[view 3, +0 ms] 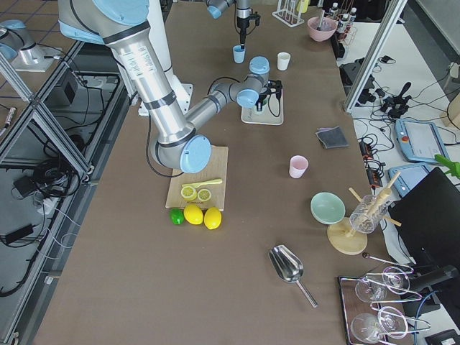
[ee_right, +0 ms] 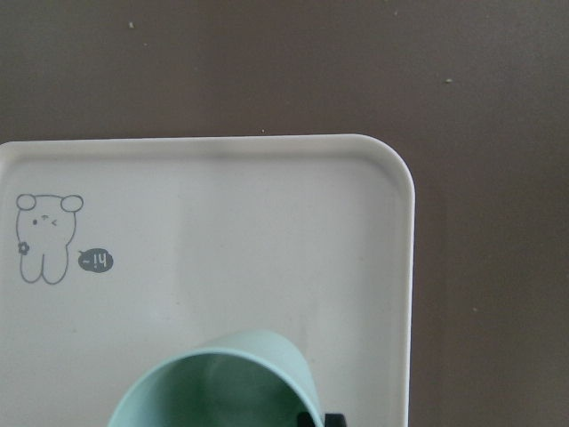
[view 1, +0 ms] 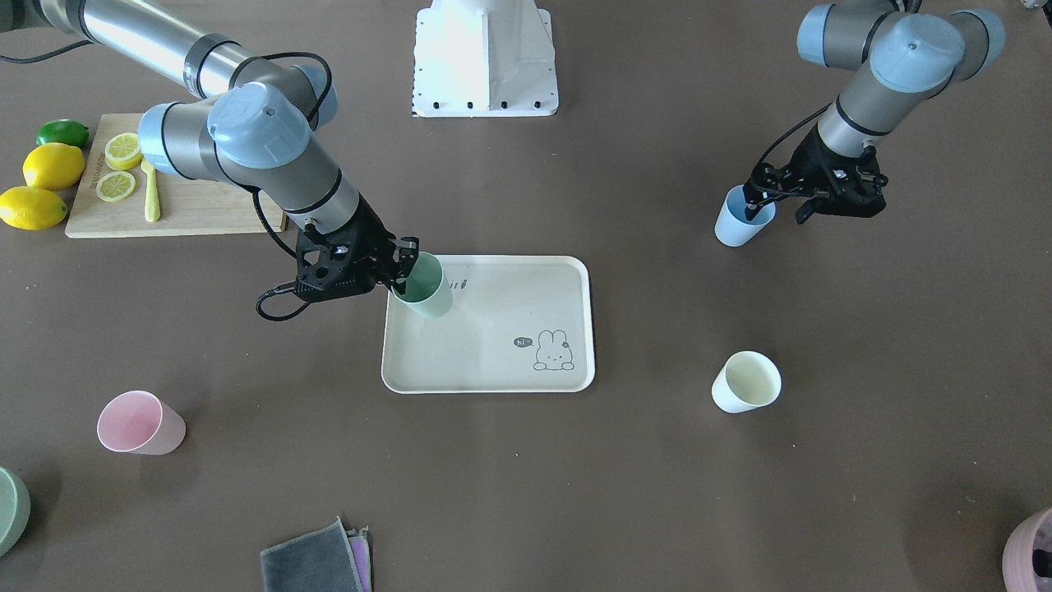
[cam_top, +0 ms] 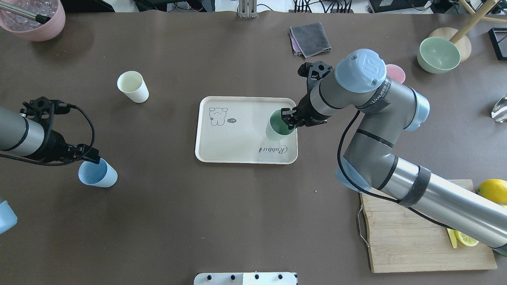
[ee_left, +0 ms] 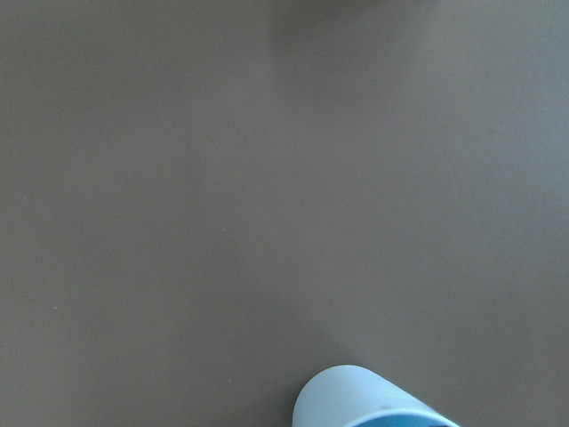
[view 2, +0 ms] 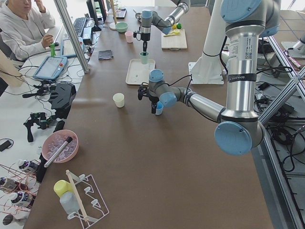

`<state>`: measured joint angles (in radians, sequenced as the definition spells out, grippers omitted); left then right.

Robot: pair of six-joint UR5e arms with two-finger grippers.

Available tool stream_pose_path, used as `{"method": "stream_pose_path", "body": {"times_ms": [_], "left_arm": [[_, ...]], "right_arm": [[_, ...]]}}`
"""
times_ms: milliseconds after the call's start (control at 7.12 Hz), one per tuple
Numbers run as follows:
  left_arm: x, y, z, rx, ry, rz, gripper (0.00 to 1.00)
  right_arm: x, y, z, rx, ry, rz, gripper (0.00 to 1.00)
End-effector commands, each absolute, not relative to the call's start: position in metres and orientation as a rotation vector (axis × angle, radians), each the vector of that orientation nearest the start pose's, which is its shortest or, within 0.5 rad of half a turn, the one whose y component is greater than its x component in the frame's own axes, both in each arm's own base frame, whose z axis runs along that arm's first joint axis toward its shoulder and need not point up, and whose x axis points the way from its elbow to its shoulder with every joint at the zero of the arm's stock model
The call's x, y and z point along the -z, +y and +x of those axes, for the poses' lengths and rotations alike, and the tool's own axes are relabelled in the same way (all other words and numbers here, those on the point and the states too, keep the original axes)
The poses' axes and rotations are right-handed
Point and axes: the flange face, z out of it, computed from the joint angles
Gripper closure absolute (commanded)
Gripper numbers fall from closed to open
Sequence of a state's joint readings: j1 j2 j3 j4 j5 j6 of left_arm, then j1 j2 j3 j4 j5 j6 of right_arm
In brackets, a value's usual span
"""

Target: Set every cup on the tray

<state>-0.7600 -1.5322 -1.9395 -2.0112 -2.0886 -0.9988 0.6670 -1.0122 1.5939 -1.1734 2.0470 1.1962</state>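
Note:
The beige tray [view 1: 493, 362] [cam_top: 237, 146] [ee_right: 222, 178] lies mid-table. My right gripper [view 1: 403, 271] [cam_top: 289, 118] is shut on the rim of the mint green cup [view 1: 427, 292] [cam_top: 275, 128] [ee_right: 222, 382], which is upright over the tray's corner by the "Rabbit" script. I cannot tell whether the cup rests on the tray. My left gripper [view 1: 777, 212] [cam_top: 93, 156] is open astride the rim of the light blue cup [view 1: 735, 228] [cam_top: 99, 176] [ee_left: 356, 400]. One finger is inside, one outside. The cream cup [view 1: 746, 382] [cam_top: 133, 87] and the pink cup [view 1: 141, 423] [cam_top: 396, 73] stand on the table.
A wooden cutting board [view 1: 189, 205] [cam_top: 416, 237] with lemon slices lies by my right arm, with lemons [view 1: 53, 164] beside it. A grey cloth [view 1: 316, 563] [cam_top: 311, 37], a sage bowl [cam_top: 437, 54] and a mauve pot [cam_top: 33, 19] sit along the far edge.

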Motion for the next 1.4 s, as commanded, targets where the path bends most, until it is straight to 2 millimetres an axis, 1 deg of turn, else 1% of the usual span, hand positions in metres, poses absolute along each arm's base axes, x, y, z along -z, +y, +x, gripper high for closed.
{"method": "stream_pose_path", "body": {"times_ms": [0, 140, 281, 421, 561, 702, 842, 982, 1123, 1263], "left_arm": [[-0.457, -0.387, 0.301, -0.043, 0.887, 0.066, 0.16], [-0.459, -0.387, 0.302, -0.039, 0.884, 0.061, 0.27], [-0.459, -0.388, 0.302, -0.036, 0.884, 0.060, 0.49], [-0.459, -0.389, 0.303, -0.036, 0.884, 0.060, 0.89], [-0.457, -0.390, 0.306, -0.036, 0.887, 0.063, 1.00], [-0.445, -0.394, 0.312, -0.043, 0.903, 0.076, 1.00], [-0.434, -0.399, 0.317, -0.044, 0.919, 0.088, 1.00], [-0.403, -0.409, 0.328, -0.025, 0.964, 0.101, 1.00], [-0.360, -0.424, 0.344, 0.008, 1.012, 0.110, 1.00], [-0.311, -0.441, 0.361, 0.020, 1.021, 0.114, 1.00]], "right_arm": [[-0.275, -0.487, -0.487, -0.030, -1.045, 0.093, 1.00], [-0.277, -0.485, -0.492, -0.032, -1.036, 0.100, 1.00], [-0.278, -0.485, -0.493, -0.032, -1.034, 0.099, 1.00], [-0.277, -0.485, -0.495, -0.031, -1.033, 0.098, 1.00], [-0.275, -0.487, -0.495, -0.036, -1.032, 0.110, 0.46], [-0.267, -0.490, -0.496, -0.062, -1.007, 0.164, 0.00], [-0.265, -0.488, -0.496, -0.054, -1.003, 0.162, 0.00], [-0.257, -0.495, -0.467, -0.066, -1.017, 0.149, 0.00], [-0.265, -0.513, -0.412, -0.091, -1.009, 0.082, 0.00], [-0.302, -0.531, -0.358, -0.033, -0.988, 0.106, 0.00]]}}
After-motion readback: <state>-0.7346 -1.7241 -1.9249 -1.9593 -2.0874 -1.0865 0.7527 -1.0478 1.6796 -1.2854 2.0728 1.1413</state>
